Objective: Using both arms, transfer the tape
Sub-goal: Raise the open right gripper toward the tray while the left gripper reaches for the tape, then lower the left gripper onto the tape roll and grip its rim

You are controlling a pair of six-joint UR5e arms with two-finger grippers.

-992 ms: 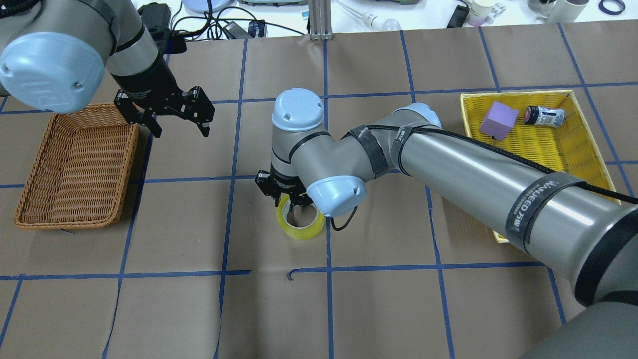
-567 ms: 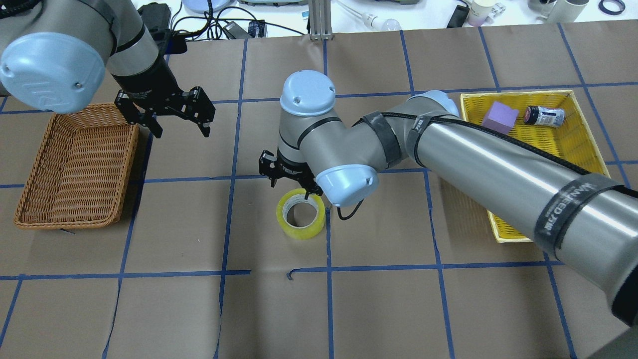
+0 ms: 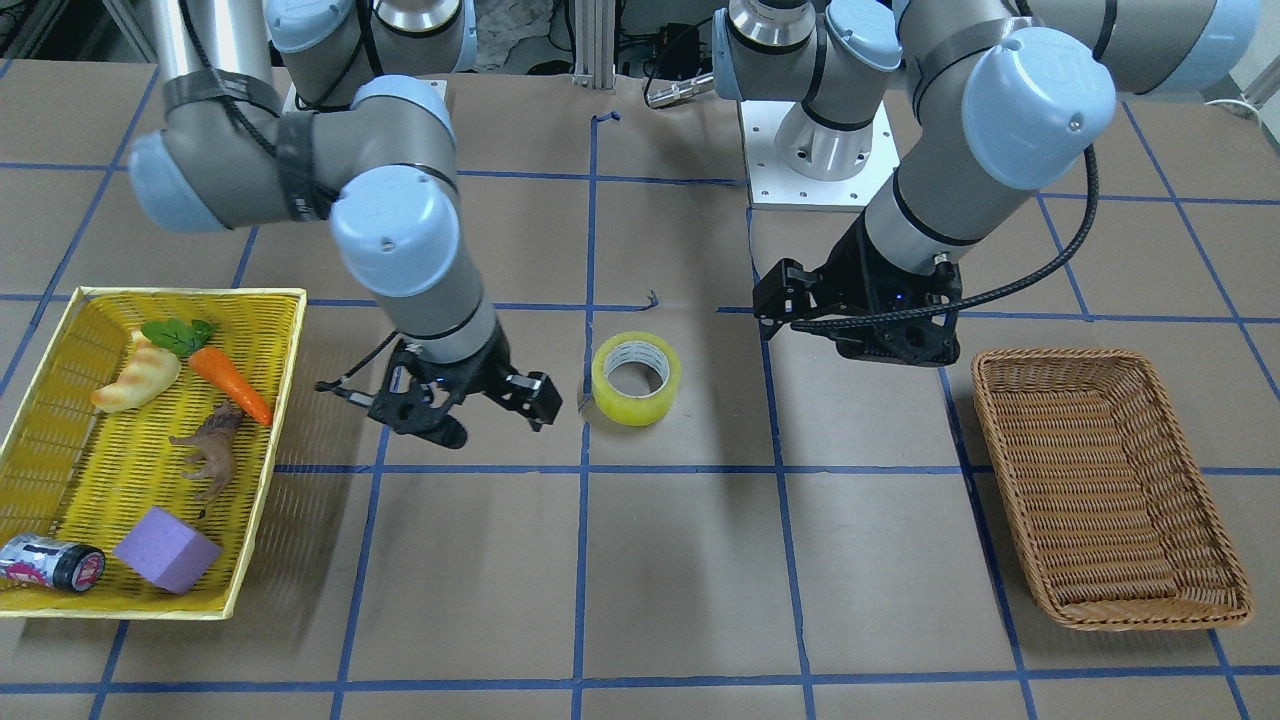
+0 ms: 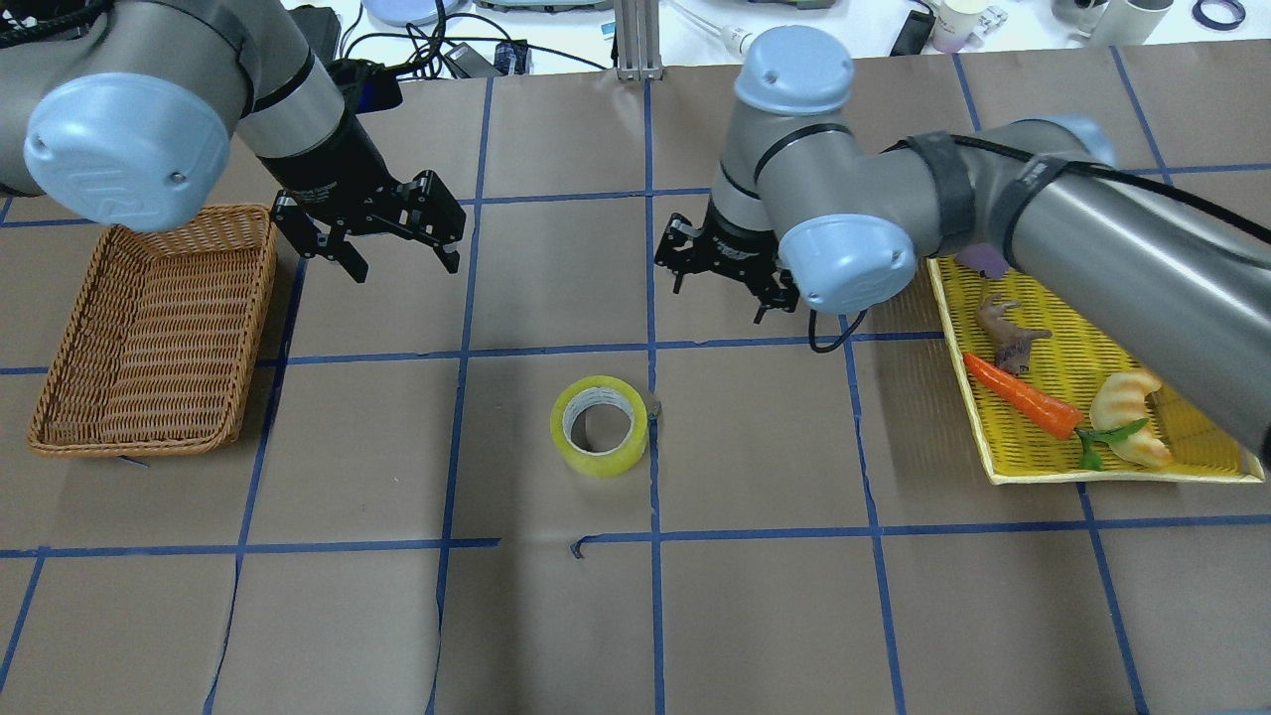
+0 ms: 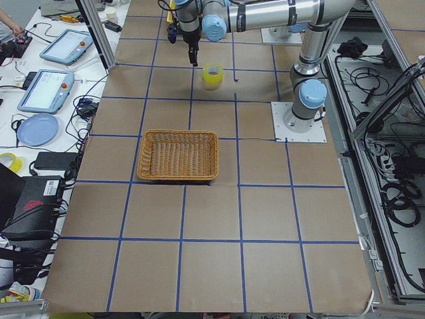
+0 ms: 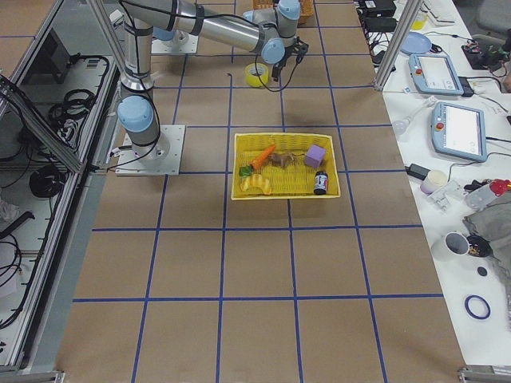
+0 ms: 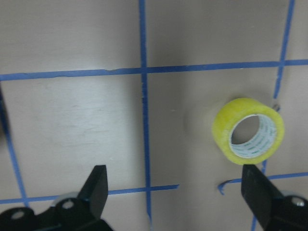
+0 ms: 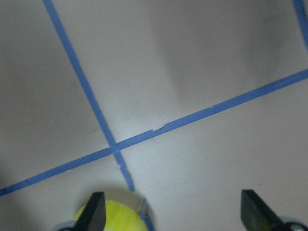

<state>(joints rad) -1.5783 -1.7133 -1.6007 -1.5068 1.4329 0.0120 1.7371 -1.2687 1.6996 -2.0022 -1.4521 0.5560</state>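
The yellow tape (image 4: 599, 425) lies flat on the brown paper near the table's middle, its pale core facing up. It also shows in the front view (image 3: 636, 378) and in the left wrist view (image 7: 248, 131). Its edge shows at the bottom of the right wrist view (image 8: 115, 217). My right gripper (image 4: 719, 298) is open and empty, hovering beyond and to the right of the tape, apart from it. My left gripper (image 4: 402, 260) is open and empty, hovering beyond and to the left of the tape, next to the wicker basket.
A wicker basket (image 4: 134, 444) sits at the left. A yellow tray (image 4: 1092, 471) at the right holds a carrot (image 4: 1018, 397), a croissant (image 4: 1127, 432), a toy animal (image 4: 1008, 333), a purple block (image 3: 165, 548) and a small can (image 3: 50, 562).
My right gripper has drawn away from the tape, moving back and to the right toward the yellow tray. The tape has stayed in place. My left gripper has shifted a little to the right.
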